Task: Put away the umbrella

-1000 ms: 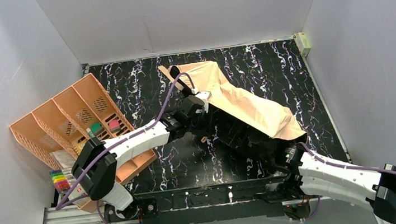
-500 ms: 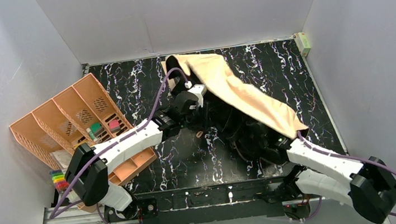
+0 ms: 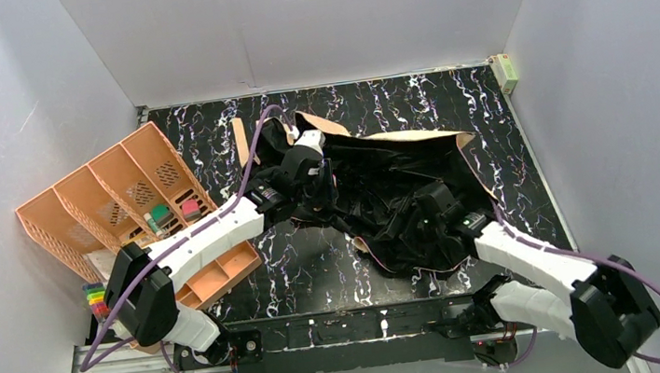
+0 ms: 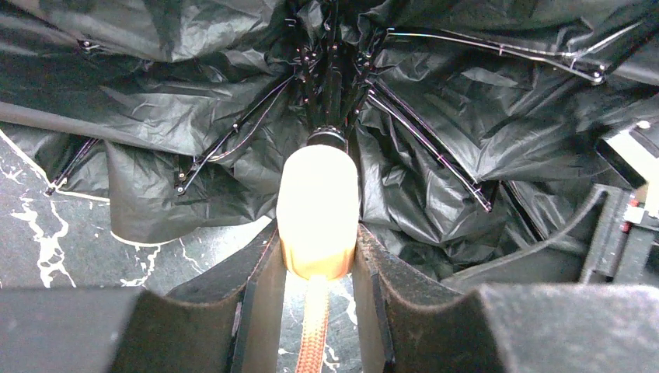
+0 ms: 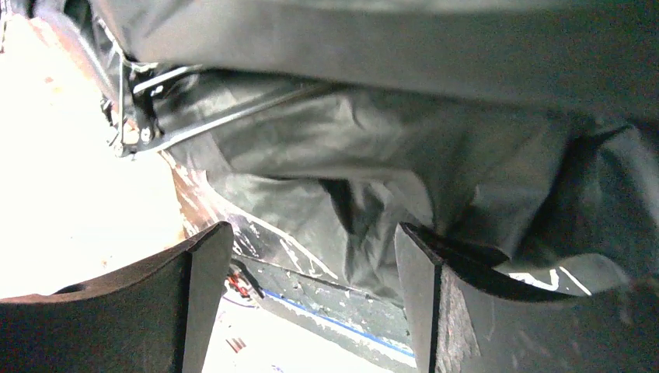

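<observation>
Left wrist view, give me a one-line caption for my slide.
Left hand grips the light-tan handle of the crumpled, black-lined umbrella.

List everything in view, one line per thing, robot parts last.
umbrella: one, black inside facing up with a tan rim, sprawled mid-table
umbrella handle: one, light tan, between the left fingers
strap: one, tan, flat on the table by the umbrella's far left edge
organizer: one, orange, left side of the table
small items: at least two, green and pink, in the organizer's compartments
stack: one, multicoloured, near left of the organizer
box: one, pale, far right corner
table: one, black with white marbling
left end effector: one, black, shut on the umbrella handle
right end effector: one, black, open, against the canopy's near right side
</observation>
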Motion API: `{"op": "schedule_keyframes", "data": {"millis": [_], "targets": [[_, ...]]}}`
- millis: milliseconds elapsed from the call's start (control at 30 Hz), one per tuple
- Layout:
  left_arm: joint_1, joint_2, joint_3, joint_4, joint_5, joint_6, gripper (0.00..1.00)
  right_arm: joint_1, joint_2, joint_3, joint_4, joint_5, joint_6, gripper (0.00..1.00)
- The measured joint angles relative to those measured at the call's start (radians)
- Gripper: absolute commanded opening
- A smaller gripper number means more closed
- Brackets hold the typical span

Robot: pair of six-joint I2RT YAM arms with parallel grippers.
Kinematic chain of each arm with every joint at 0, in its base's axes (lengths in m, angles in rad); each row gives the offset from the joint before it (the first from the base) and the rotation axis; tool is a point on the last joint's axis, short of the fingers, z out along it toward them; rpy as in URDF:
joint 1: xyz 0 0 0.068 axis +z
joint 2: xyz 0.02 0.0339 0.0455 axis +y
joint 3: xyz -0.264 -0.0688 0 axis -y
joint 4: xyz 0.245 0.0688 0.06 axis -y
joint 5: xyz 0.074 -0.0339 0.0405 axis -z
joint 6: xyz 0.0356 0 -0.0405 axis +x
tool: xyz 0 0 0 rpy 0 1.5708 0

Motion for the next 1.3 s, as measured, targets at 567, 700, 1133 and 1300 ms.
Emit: {"op": "schedule_keyframes", "data": {"millis": [567,700,1133,1300], "targets": [[-0.037,-0.031,-0.233,0.095,0.048,-0.056,0.00,-0.010,-0.324,0.170,-0.003,-0.029,-0.425,0.78],[-0.082,0.004,-0.271,0.141,0.055,-0.079,0.00,-0.010,-0.292,0.308,-0.018,-0.027,-0.523,0.72],[-0.111,0.116,-0.288,0.218,0.018,-0.115,0.00,-0.017,-0.012,0.669,-0.306,0.329,-0.658,0.56],[-0.111,0.119,-0.288,0.227,0.016,-0.096,0.00,-0.069,0.282,0.902,-0.313,0.309,-0.772,0.49]]}}
